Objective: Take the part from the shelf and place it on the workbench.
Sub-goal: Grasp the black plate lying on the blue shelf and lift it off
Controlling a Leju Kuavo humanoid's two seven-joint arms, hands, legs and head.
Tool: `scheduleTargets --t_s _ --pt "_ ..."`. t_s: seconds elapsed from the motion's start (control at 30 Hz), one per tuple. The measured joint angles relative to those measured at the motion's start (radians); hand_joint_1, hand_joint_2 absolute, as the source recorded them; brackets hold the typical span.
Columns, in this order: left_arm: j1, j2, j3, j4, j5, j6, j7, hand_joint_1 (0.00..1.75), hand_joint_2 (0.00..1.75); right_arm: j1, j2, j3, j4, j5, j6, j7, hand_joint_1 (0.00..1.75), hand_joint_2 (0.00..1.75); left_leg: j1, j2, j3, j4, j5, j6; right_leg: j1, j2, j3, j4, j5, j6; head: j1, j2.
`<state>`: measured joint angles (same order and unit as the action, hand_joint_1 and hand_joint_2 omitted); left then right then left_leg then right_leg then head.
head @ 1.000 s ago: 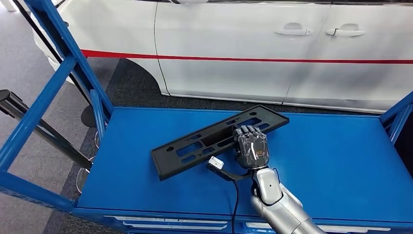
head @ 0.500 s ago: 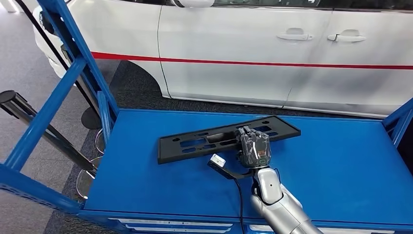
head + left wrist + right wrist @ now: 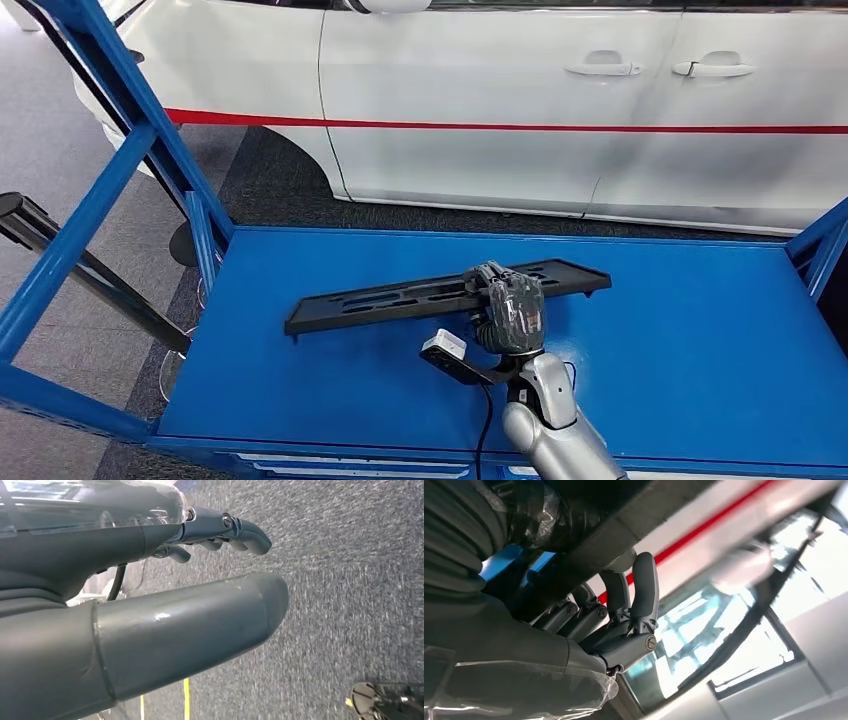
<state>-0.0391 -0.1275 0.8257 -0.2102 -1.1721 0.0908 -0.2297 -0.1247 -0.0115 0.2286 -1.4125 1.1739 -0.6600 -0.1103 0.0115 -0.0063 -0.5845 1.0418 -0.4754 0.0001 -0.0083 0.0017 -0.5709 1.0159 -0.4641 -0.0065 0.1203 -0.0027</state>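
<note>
The part (image 3: 380, 300) is a long black slotted plate, seen nearly edge-on and raised a little over the blue shelf (image 3: 690, 340). My right hand (image 3: 510, 312) grips it just right of its middle, fingers wrapped over the far edge. In the right wrist view the fingers (image 3: 641, 595) curl round the dark edge of the part (image 3: 644, 522). My left hand (image 3: 150, 605) hangs over grey carpet with its thumb and fingers apart and nothing in it.
Blue frame posts (image 3: 150, 150) rise at the shelf's left, and another blue post (image 3: 825, 240) stands at the right. A white car (image 3: 500, 110) with a red stripe stands close behind the shelf. A dark slanted bar (image 3: 90, 270) crosses at the left.
The part has tipped from lying flat and slanted to nearly edge-on and level, lifted in my right hand. Its left end swung leftward. The hand drew slightly closer.
</note>
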Motion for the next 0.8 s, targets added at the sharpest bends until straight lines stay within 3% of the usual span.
scheduleTargets --t_s 0.1,0.17,0.2,0.23,0.3,0.33,0.37,0.5,0.57,0.63,0.67,0.7,0.73,0.8 --pt "0.000 -0.003 0.014 0.000 0.000 0.002 0.000 0.00 0.00 0.017 0.038 0.030 -0.113 -0.079 0.001 -0.034 1.75 1.75 0.002 0.001 -0.075 0.164 -0.089 -0.013 -0.001 -0.002 0.002 -0.003 0.001 -0.015 0.000 0.000" --pt "0.000 -0.005 0.020 0.000 -0.001 0.002 0.000 0.00 0.00 0.031 0.051 0.041 -0.160 -0.112 0.001 -0.056 1.75 1.75 0.002 0.001 -0.122 0.257 -0.114 -0.016 0.003 -0.004 0.003 -0.001 -0.002 -0.018 0.000 0.000" --pt "0.001 -0.005 0.025 0.000 -0.002 0.003 0.000 0.00 0.00 0.039 0.055 0.044 -0.181 -0.148 0.001 -0.083 1.75 1.75 0.002 0.001 -0.122 0.253 -0.099 -0.014 0.005 -0.004 0.003 0.002 -0.004 -0.019 0.000 0.000" --pt "0.002 -0.005 0.030 0.000 -0.003 0.003 0.000 0.00 0.00 0.045 0.060 0.047 -0.206 -0.201 0.001 -0.121 1.75 1.75 0.001 0.001 -0.104 0.210 -0.067 -0.011 0.006 -0.003 0.003 0.005 -0.007 -0.019 0.000 0.000" --pt "0.002 -0.005 0.038 0.000 -0.007 0.004 0.000 0.00 0.00 0.053 0.069 0.054 -0.274 -0.327 0.000 -0.201 1.75 1.75 -0.002 0.001 -0.040 0.075 -0.003 0.002 0.009 -0.001 0.004 0.011 -0.013 -0.017 0.000 0.000" --pt "0.001 -0.004 0.042 0.000 -0.009 0.005 0.000 0.00 0.00 0.054 0.072 0.059 -0.315 -0.388 0.000 -0.226 1.75 1.75 -0.005 0.001 -0.016 0.025 0.013 0.008 0.011 -0.001 0.003 0.014 -0.016 -0.014 0.000 0.000" --pt "0.000 -0.004 0.046 0.000 -0.010 0.005 -0.001 0.00 0.00 0.054 0.072 0.064 -0.356 -0.440 0.000 -0.237 1.75 1.75 -0.007 0.001 -0.003 -0.002 0.017 0.012 0.012 -0.001 0.002 0.016 -0.018 -0.010 0.000 0.000" --pt "-0.002 -0.007 0.062 0.000 -0.011 0.002 -0.006 0.00 0.00 0.047 0.056 0.071 -0.486 -0.559 0.001 -0.239 1.75 1.75 -0.004 0.002 0.005 -0.025 0.021 0.026 0.012 0.000 -0.001 0.027 -0.029 0.009 0.000 0.000" --pt "-0.002 -0.010 0.070 0.000 -0.007 -0.002 -0.012 0.00 0.87 0.042 0.040 0.071 -0.526 -0.586 0.001 -0.240 1.75 1.75 0.002 0.005 0.011 -0.035 0.026 0.036 0.008 0.000 -0.036 0.107 -0.079 0.019 0.000 0.000" --pt "-0.003 -0.010 0.079 0.000 -0.004 -0.005 -0.017 0.00 1.75 0.041 0.027 0.070 -0.546 -0.603 0.001 -0.243 1.75 1.75 0.002 0.005 0.010 -0.036 0.026 0.040 0.001 -0.001 -0.100 0.236 -0.138 0.028 0.000 0.000" --pt "-0.004 -0.010 0.082 0.000 -0.003 -0.006 -0.018 0.00 1.75 0.042 0.022 0.070 -0.552 -0.613 0.001 -0.246 1.75 1.75 0.003 0.005 0.011 -0.035 0.026 0.039 -0.003 -0.001 -0.122 0.277 -0.146 0.032 0.000 0.000" --pt "-0.004 -0.010 0.084 0.000 -0.003 -0.006 -0.018 0.00 1.75 0.044 0.019 0.069 -0.558 -0.625 0.001 -0.251 1.75 1.75 0.004 0.005 0.011 -0.034 0.024 0.038 -0.007 -0.001 -0.127 0.283 -0.135 0.036 0.000 0.000" --pt "-0.004 -0.011 0.086 0.000 -0.004 -0.006 -0.018 0.00 1.75 0.045 0.016 0.069 -0.563 -0.641 0.001 -0.257 1.75 1.75 0.005 0.005 0.012 -0.031 0.022 0.035 -0.011 -0.002 -0.113 0.249 -0.106 0.039 0.000 0.000" --pt "-0.004 -0.012 0.091 0.000 -0.001 -0.005 -0.018 0.00 1.75 0.049 0.014 0.068 -0.571 -0.679 0.001 -0.271 1.75 1.75 0.008 0.003 0.013 -0.022 0.015 0.026 -0.017 -0.002 -0.051 0.119 -0.039 0.044 0.000 0.000"
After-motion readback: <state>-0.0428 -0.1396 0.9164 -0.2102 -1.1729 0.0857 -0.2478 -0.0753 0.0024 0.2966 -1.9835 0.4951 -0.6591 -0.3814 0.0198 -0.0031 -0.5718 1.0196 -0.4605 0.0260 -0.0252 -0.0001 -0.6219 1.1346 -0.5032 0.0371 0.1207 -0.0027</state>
